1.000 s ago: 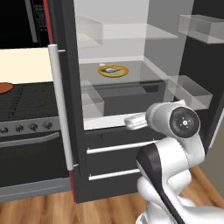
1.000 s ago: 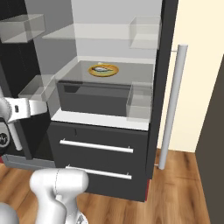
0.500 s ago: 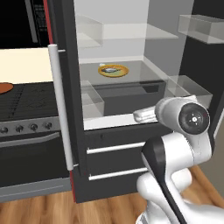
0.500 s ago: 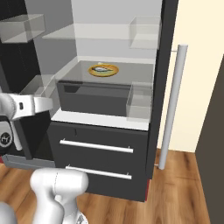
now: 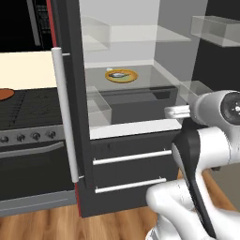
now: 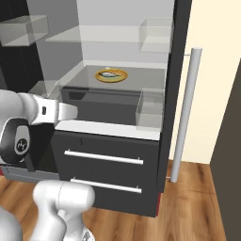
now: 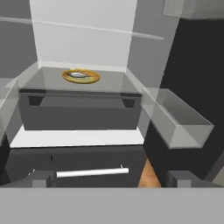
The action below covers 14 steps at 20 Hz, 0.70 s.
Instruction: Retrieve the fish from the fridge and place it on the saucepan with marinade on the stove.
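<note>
Fridge (image 5: 70, 140): doors stood wide, giving the arm a clear way in. Stove (image 5: 28, 117): left of fridge, saucepan (image 5: 5, 94) at its far left edge, awaiting fish. Plate (image 6: 111, 75): on glass shelf, far inside. Tool (image 7: 111, 178): fingers apart, empty, facing the shelf, well short. Fish (image 7: 80, 75): lay on plate, untouched.

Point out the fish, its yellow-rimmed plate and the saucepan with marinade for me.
fish (image 7: 80, 75), hand view, middle of its body.
yellow-rimmed plate (image 5: 132, 78), left base view, right side of its rim.
saucepan with marinade (image 5: 3, 94), left base view, the orange-brown sauce surface.
</note>
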Available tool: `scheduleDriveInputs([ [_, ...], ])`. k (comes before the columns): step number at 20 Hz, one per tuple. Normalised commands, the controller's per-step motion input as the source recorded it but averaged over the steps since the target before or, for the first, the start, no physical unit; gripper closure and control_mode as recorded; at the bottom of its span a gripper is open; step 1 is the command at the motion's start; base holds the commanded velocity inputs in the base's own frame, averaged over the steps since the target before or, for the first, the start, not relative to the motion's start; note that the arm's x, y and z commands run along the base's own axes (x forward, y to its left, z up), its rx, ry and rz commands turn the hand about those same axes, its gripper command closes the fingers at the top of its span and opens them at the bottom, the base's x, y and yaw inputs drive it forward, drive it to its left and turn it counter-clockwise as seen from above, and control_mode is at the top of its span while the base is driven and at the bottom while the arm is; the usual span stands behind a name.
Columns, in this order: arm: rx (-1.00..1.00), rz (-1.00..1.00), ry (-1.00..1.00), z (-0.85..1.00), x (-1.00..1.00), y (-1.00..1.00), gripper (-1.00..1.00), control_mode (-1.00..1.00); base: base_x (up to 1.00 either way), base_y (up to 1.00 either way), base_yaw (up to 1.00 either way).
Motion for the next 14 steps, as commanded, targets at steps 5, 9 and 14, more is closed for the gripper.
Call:
scheduleDriveInputs([
  [5, 0.04, 0.04, 0.07, 0.0, -0.14, -0.05, -1.0, -1.0, 0.0, 0.0, 0.0],
  [9, 0.0, 0.14, 0.01, -0.05, -0.19, 0.08, -1.0, -1.0, 0.0, 0.0, 0.0],
  [14, 0.0, 0.16, 0.0, -0.05, -0.06, 0.01, -1.0, -1.0, 0.0, 0.0, 0.0],
])
